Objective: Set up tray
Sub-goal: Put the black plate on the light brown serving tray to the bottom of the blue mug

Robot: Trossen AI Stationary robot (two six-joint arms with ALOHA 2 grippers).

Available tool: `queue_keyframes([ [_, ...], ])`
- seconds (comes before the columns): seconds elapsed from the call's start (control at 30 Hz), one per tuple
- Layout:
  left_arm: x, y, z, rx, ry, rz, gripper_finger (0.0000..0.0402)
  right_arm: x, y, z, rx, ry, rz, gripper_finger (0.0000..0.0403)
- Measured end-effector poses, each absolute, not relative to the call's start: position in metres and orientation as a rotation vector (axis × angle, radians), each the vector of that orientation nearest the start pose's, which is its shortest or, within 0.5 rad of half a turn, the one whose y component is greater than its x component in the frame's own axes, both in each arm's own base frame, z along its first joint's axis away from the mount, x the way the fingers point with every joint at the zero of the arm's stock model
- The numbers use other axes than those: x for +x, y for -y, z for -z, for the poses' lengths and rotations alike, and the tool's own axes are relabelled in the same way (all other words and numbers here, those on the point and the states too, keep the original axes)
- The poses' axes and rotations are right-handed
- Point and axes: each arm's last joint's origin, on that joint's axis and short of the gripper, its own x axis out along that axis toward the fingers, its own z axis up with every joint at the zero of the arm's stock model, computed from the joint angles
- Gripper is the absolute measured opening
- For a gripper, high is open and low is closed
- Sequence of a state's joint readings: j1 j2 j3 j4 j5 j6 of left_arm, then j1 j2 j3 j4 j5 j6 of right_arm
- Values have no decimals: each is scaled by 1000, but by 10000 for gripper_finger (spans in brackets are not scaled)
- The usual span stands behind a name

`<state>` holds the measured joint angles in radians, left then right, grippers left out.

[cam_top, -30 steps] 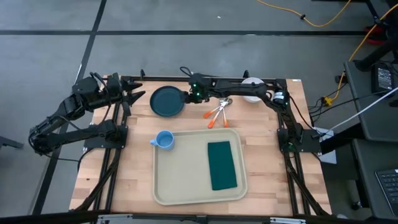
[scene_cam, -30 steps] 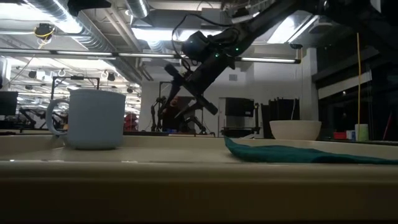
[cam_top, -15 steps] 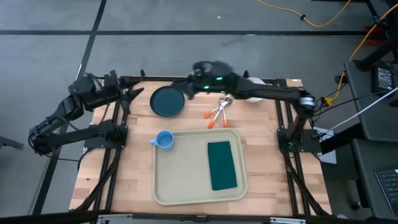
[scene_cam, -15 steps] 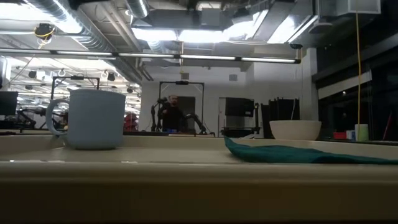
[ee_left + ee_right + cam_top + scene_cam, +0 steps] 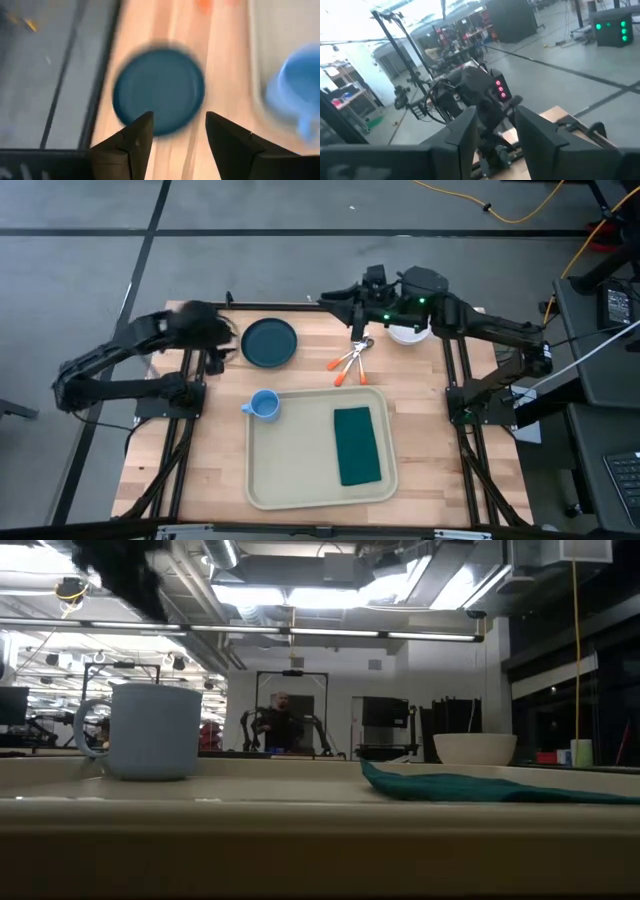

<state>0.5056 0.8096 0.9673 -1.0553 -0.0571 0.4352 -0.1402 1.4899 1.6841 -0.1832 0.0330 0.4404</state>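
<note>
Tray (image 5: pixel 300 470) sits at the near middle of the tabletop (image 5: pixel 200 460), and so far it carries only a blue mug and a green napkin (image 5: pixel 357 444) lying flat on its right half. The blue mug (image 5: pixel 263 406) stands just inside the tray's far left corner, on the tray floor rather than on the wood. Beyond the tray's far edge lie orange-handled utensils (image 5: pixel 349 361), and farther left a dark plate (image 5: pixel 269 342); a white bowl (image 5: pixel 408 332) rests at the far right. The setup looks barely begun: plate, bowl and utensils remain to be placed. The left claw (image 5: pixel 173 131) hovers by the plate, fingers apart and empty. The right claw (image 5: pixel 494 131), raised at the far edge near the bowl, is partly open and holds nothing.
</note>
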Motion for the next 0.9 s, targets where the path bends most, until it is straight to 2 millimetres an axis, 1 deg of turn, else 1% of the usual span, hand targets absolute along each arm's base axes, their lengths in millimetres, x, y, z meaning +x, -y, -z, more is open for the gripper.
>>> queue_keyframes([
  [0.07,125,-72,-305,220,-1113,-287,178,323,47,-472,442,38,171,139],
  [0.13,135,-78,-296,232,-1200,-254,185,326,47,-468,452,19,175,139],
  [0.2,146,-84,-287,214,-1237,-198,193,331,48,-462,467,-11,183,139],
  [0.33,167,-94,-267,157,-1328,-116,210,336,48,-457,468,-25,186,139],
  [0.47,183,-103,-246,171,-1437,-70,221,342,49,-452,470,-43,190,139],
  [0.57,192,-109,-234,201,-1483,-9,222,343,49,-450,473,-52,192,139],
  [0.73,201,-115,-216,262,-1567,81,222,342,49,-451,473,-44,191,139],
  [0.9,214,-124,-202,255,-1540,77,222,342,49,-451,473,-44,191,139],
])
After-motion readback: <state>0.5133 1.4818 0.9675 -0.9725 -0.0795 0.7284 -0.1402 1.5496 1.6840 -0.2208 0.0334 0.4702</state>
